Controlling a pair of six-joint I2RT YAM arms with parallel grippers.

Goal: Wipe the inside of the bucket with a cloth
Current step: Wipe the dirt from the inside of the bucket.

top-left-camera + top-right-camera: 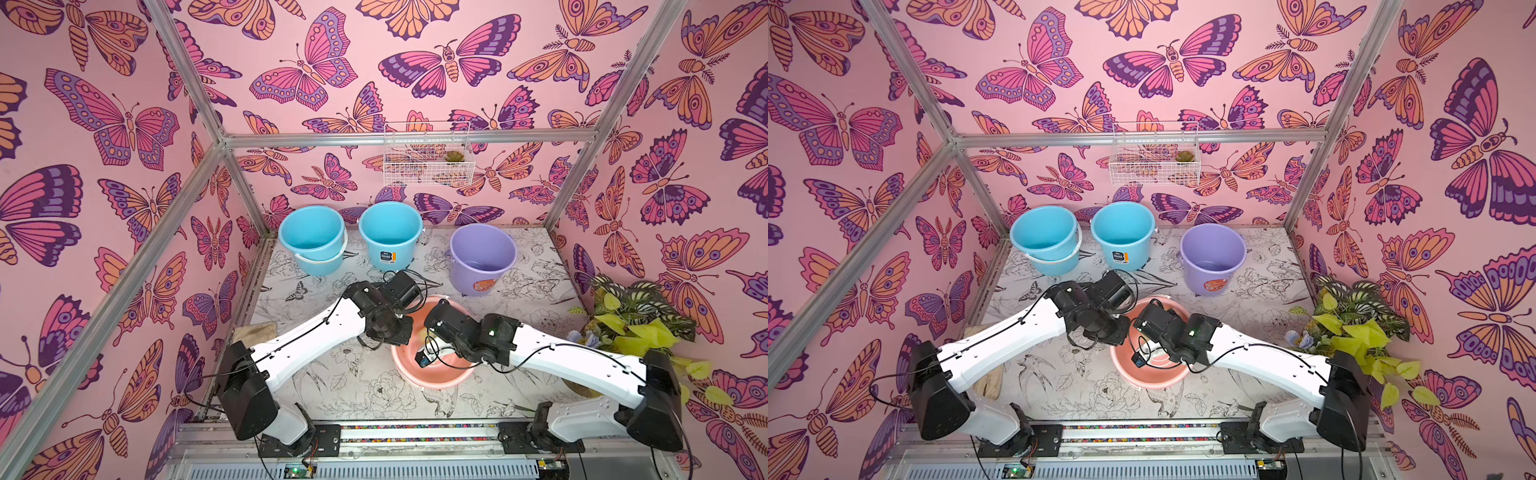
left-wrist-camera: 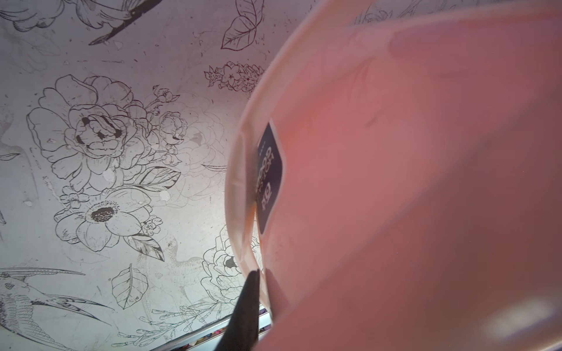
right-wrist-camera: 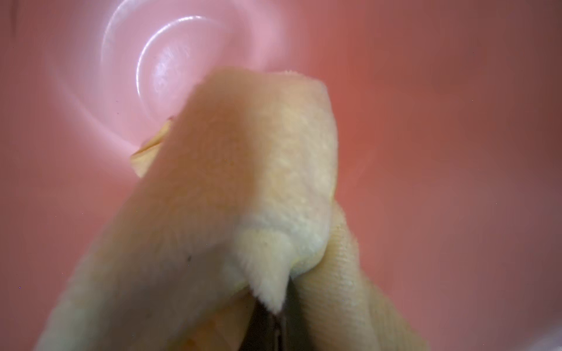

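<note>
The pink bucket (image 1: 432,384) (image 1: 1146,381) stands at the middle of the table between my two arms. My left gripper (image 2: 261,273) is shut on the bucket's rim (image 2: 243,194). One dark finger (image 2: 248,304) is outside the wall, and the other shows through the wall from inside. My right gripper (image 3: 275,316) reaches down into the bucket (image 3: 456,121) and is shut on the pale yellow cloth (image 3: 258,182). The cloth hangs bunched in front of the jaws, above the bucket's shiny bottom (image 3: 170,70). In both top views the wrists hide both grippers.
Two blue buckets (image 1: 311,232) (image 1: 390,228) and a purple bucket (image 1: 482,253) stand along the back of the table. A tan rag (image 1: 255,330) lies by the left arm. A leafy plant (image 1: 631,320) fills the right edge. A wire basket (image 1: 428,158) hangs on the back wall.
</note>
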